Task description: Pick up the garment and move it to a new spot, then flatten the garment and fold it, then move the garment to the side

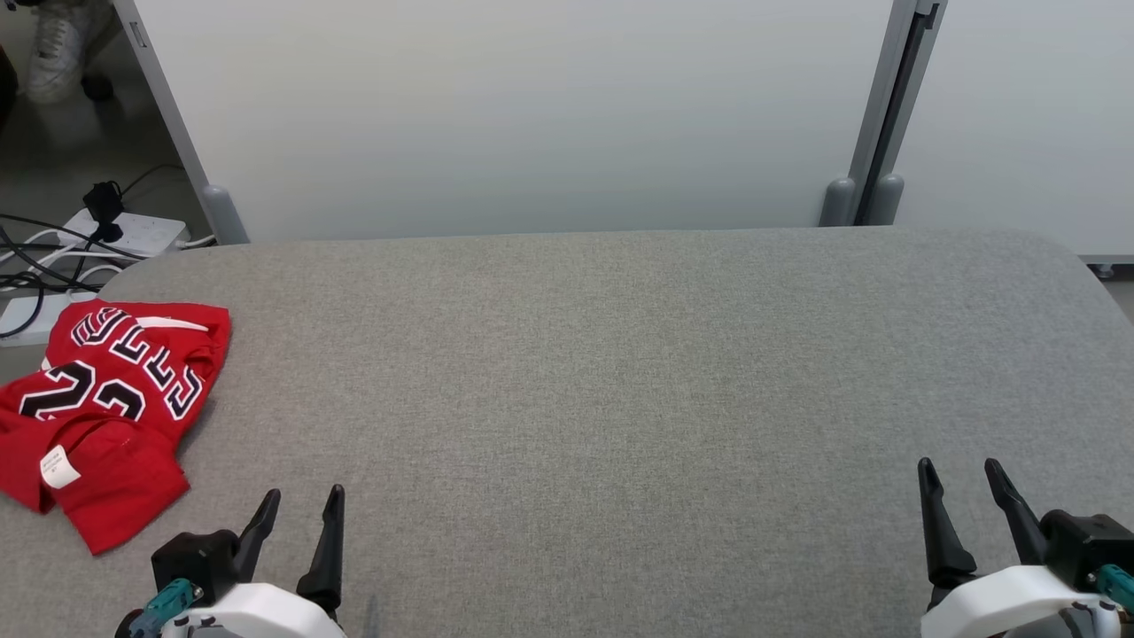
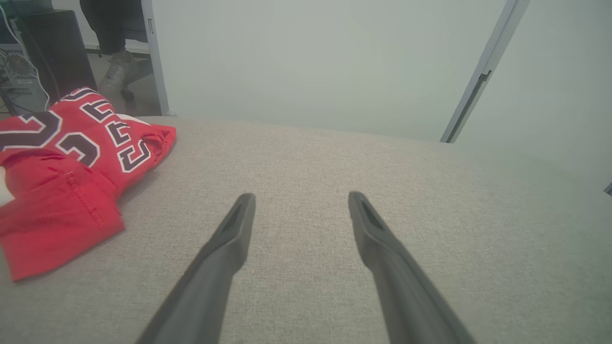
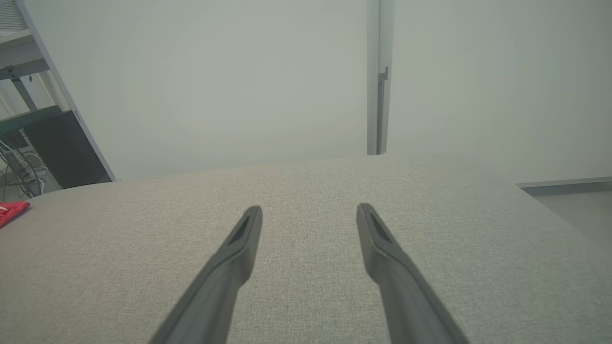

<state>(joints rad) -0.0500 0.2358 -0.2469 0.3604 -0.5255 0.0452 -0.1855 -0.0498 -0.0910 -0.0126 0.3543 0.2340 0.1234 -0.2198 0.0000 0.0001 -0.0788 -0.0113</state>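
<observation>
A red jersey with black-and-white numbers, the garment [image 1: 111, 408], lies folded and slightly rumpled at the left edge of the grey fabric table [image 1: 620, 372]. A white label shows on its near part. My left gripper [image 1: 301, 499] hovers well above the table at the front left, open and empty, just right of the garment. In the left wrist view the garment [image 2: 71, 167] lies left of the left gripper [image 2: 301, 197]. My right gripper [image 1: 961, 468] stands open and empty at the front right, far from the jersey. In the right wrist view the right gripper [image 3: 310, 209] is above bare fabric, and a red corner of the garment [image 3: 12, 210] shows at the far left.
Pale partition panels [image 1: 532, 106] with grey posts stand behind the table. Cables and a white power strip [image 1: 124, 232] lie on the floor at the back left, where a person's shoe [image 1: 53, 44] also shows. The table's left edge runs under the jersey.
</observation>
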